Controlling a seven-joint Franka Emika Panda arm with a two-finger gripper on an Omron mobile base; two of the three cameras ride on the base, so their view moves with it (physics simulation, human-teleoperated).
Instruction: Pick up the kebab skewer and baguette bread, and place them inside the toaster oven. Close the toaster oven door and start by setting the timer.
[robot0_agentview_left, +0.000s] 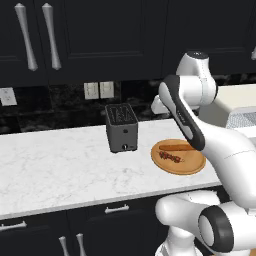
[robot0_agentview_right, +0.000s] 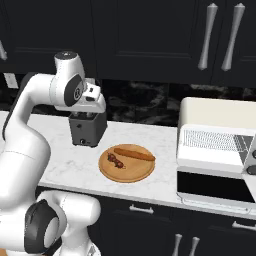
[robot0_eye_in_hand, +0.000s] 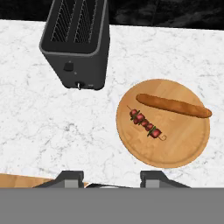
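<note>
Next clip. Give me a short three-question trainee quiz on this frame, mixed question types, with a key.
1. True or false: the kebab skewer and baguette bread both lie on the round wooden board.
2. What stands beside the board on the counter: A) black slot toaster, B) kettle, C) pan?
3. Is the toaster oven door open or shut?

Key: 1 true. 2 A. 3 open; the wire rack shows.

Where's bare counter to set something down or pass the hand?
Widest free patch: the marble counter left of the black toaster, out to the front edge. A narrower bare strip runs between the wooden board and the toaster oven. Crowded: the tight gap between toaster and board, which carries the baguette and kebab skewer.
</note>
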